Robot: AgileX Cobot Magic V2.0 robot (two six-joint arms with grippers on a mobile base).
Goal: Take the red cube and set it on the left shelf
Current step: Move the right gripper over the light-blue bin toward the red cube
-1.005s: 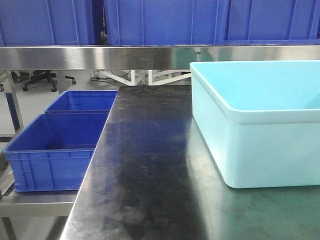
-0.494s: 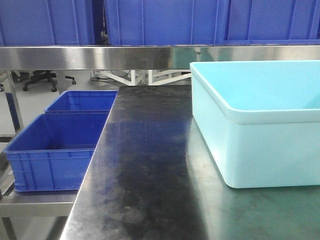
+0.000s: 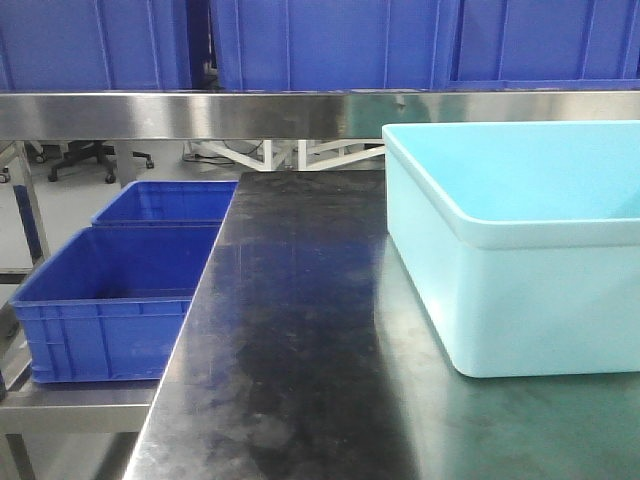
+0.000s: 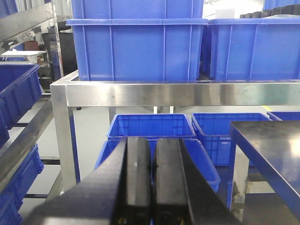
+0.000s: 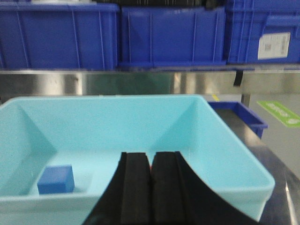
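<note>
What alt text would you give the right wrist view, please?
The right tool, shut and empty, points into a pale cyan tub with a blue cube lying in it at the picture's lower left. Behind the tub runs a steel rail with blue crates above it.

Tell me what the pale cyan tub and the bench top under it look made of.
The tub looks like smooth moulded plastic: rounded rim, even matte colour. The bench top looks dark and glossy, perhaps rubber or coated metal: dull reflections, smudges.
</note>
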